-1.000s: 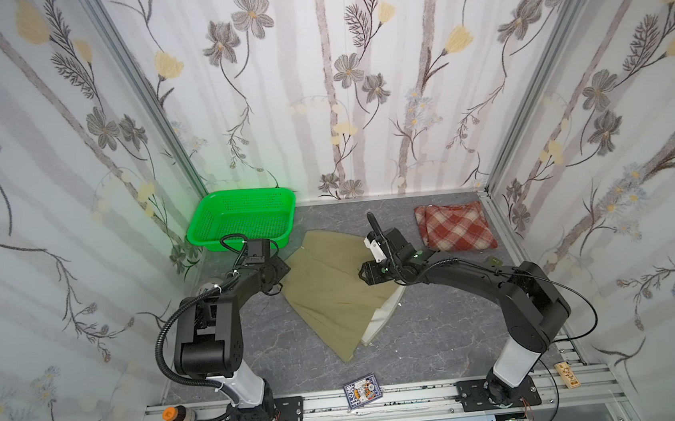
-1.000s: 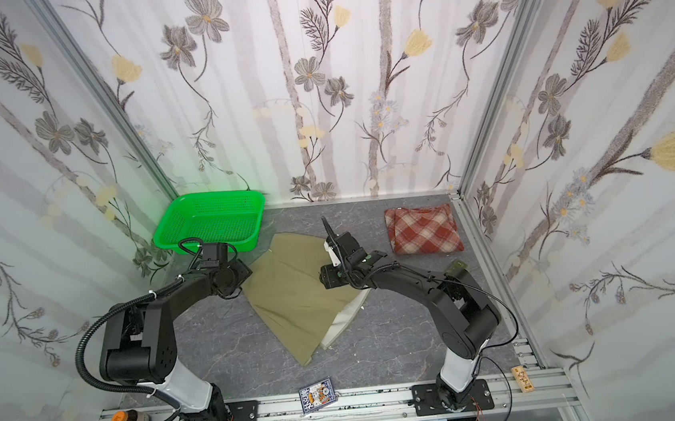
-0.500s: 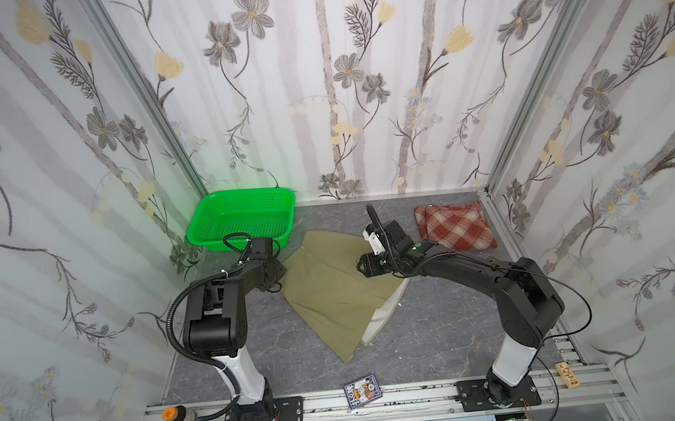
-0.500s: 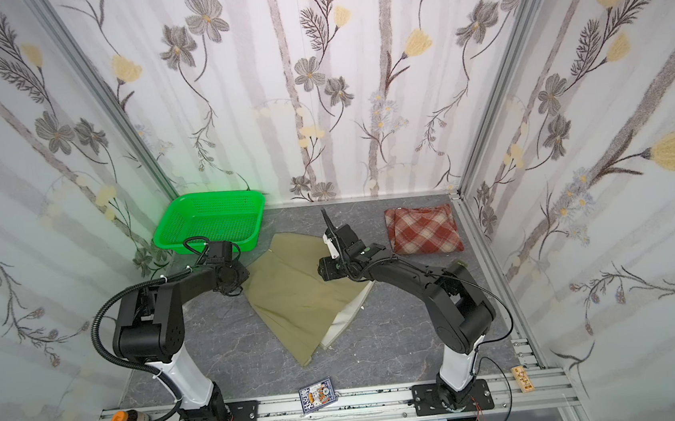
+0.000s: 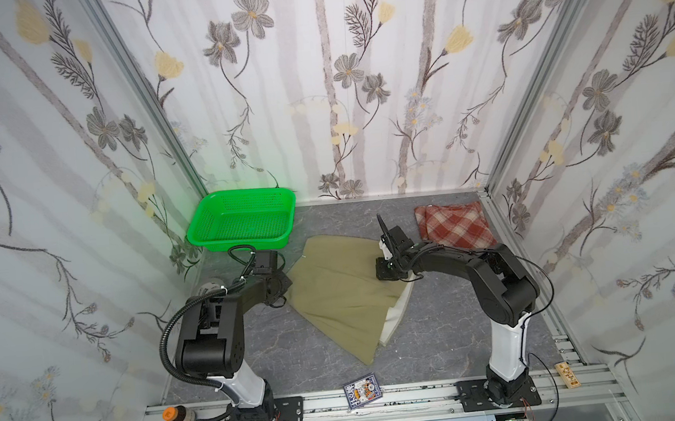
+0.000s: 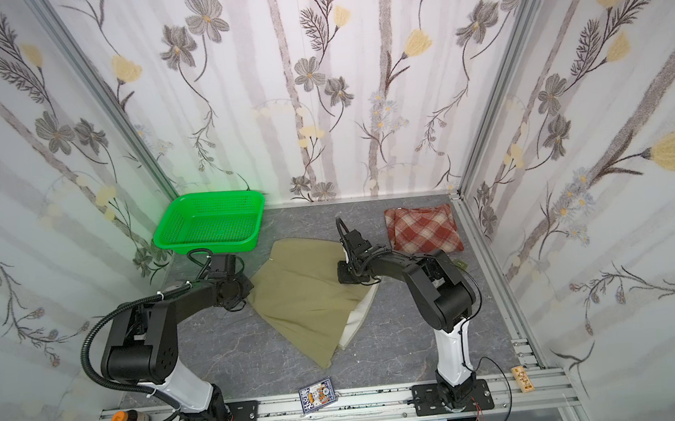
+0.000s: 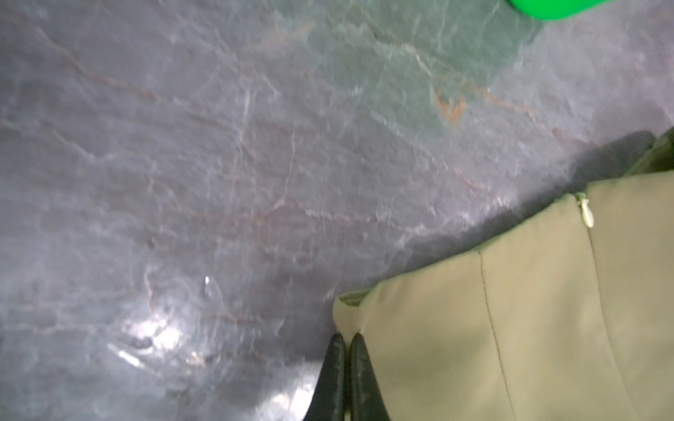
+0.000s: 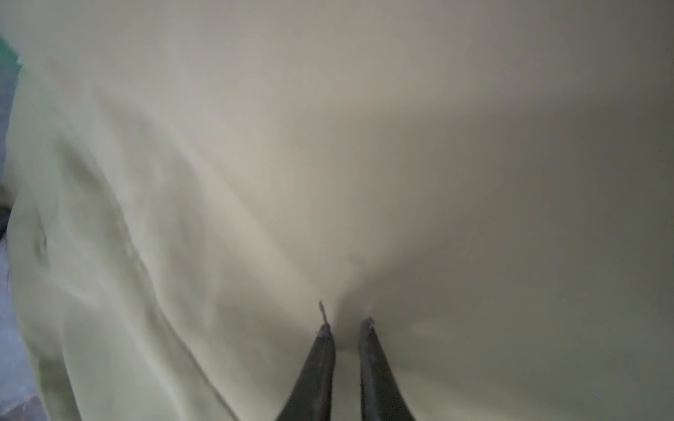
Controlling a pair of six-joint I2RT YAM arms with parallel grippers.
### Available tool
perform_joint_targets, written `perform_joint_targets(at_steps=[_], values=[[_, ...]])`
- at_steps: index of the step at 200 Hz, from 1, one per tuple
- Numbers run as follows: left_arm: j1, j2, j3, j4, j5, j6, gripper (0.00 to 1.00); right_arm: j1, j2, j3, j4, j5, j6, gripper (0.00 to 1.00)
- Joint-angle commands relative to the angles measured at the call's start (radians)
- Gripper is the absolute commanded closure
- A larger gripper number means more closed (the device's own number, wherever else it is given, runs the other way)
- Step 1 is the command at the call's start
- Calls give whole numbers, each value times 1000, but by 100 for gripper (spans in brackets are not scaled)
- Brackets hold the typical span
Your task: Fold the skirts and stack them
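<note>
The khaki-olive skirt [image 5: 343,294] [image 6: 306,301] lies spread flat mid-table, with a white lining [image 5: 397,314] showing at its right hem. My left gripper [image 5: 286,286] [image 7: 347,337] is shut on the skirt's left corner [image 7: 364,310], low at the table. At the skirt's right edge, my right gripper [image 5: 387,274] [image 8: 346,324] is pressed into the khaki cloth [image 8: 328,182]. Its jaws stand narrow, with a pucker of fabric pinched between the tips. The plaid skirt [image 5: 456,226] [image 6: 423,229] lies folded at the back right, apart from both grippers.
A green perforated basket [image 5: 246,240] [image 6: 205,242] stands at the back left, just behind the left wrist. A small printed card [image 5: 362,390] lies at the front edge by the rail. Floral walls close in on three sides.
Both grippers have closed: the left on the khaki skirt's left corner, the right on its right edge. The left arm's elbow has shifted; the skirt's front tip has shifted to the right.
</note>
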Motion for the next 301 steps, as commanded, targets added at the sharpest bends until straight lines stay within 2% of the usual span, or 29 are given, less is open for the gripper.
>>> perform_joint_targets(at_steps=[1,48,75,100,108,129,138,143,159,180,183,187,198,209,227,262,276,301], values=[[-28,-74,-67,-20,57,-57,100,-21,68,84,-17,28,9,88],[-122,-294,-240,-20,103,-171,100,-44,275,406,-161,9,-37,90],[-200,-383,-286,-20,99,-232,100,-44,377,594,-227,-4,-51,90],[-294,-365,-268,-20,98,-258,100,-42,429,727,-275,-31,-55,90],[-329,-319,-251,-19,92,-260,100,-41,422,737,-271,-30,-53,89],[-427,-235,-191,-17,85,-270,100,-38,360,711,-275,-32,-67,82],[-469,-199,-162,-16,82,-272,100,-35,302,656,-264,-13,-80,67],[-489,-184,-147,-16,82,-274,100,-33,263,614,-254,3,-82,63],[-557,-136,-94,-5,83,-276,100,-33,105,399,-159,18,-63,56],[-615,-101,-26,3,108,-268,100,-28,-116,83,21,-13,3,53],[-616,-102,-21,3,113,-268,99,-23,-144,49,38,-6,13,53],[-615,-105,-14,3,119,-266,91,-15,-175,3,60,2,22,53],[-599,-129,-7,1,125,-260,56,22,-248,-91,94,35,40,52],[-563,-158,-8,1,129,-255,41,68,-278,-137,102,57,46,51],[-468,-196,-2,-1,143,-217,39,126,-254,-161,96,48,55,53],[-311,-200,47,-2,177,-144,39,137,-178,-199,144,9,87,63],[-267,-167,70,1,161,-122,38,137,-160,-188,143,9,91,68],[-218,-47,137,1,119,-78,41,152,-143,-156,127,12,90,69]])
